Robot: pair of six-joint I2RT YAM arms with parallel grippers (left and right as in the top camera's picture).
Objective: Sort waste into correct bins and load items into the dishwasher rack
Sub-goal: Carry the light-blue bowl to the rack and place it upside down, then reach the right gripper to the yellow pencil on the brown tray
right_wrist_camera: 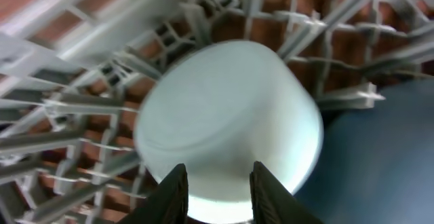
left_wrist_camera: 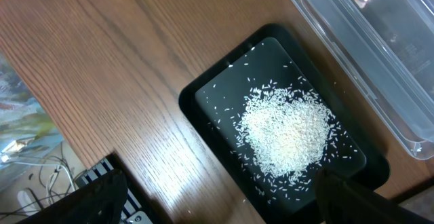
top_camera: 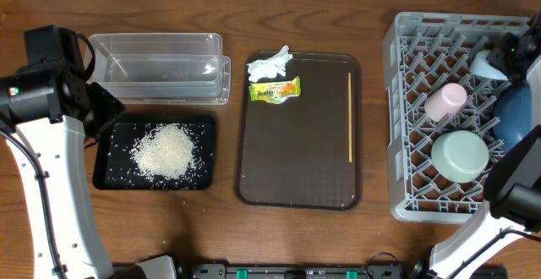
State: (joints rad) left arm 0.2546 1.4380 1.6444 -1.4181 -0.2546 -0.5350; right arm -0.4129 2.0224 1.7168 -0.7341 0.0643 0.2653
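Two narrowly parted fingers of the right gripper (right_wrist_camera: 218, 170) hang over the upturned pale bluish-white bowl (right_wrist_camera: 230, 108) in the dishwasher rack (right_wrist_camera: 81, 68), pinching nothing, the dark blue bowl (right_wrist_camera: 383, 149) beside them. Spread wide, the left gripper (left_wrist_camera: 218, 176) hovers above the black tray (left_wrist_camera: 203, 91), rice grains (left_wrist_camera: 288, 132) heaped just ahead of its tips.

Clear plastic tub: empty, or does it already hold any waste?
Empty. Overhead, nothing shows inside the clear tub; the tissue and snack wrapper lie on the brown tray.
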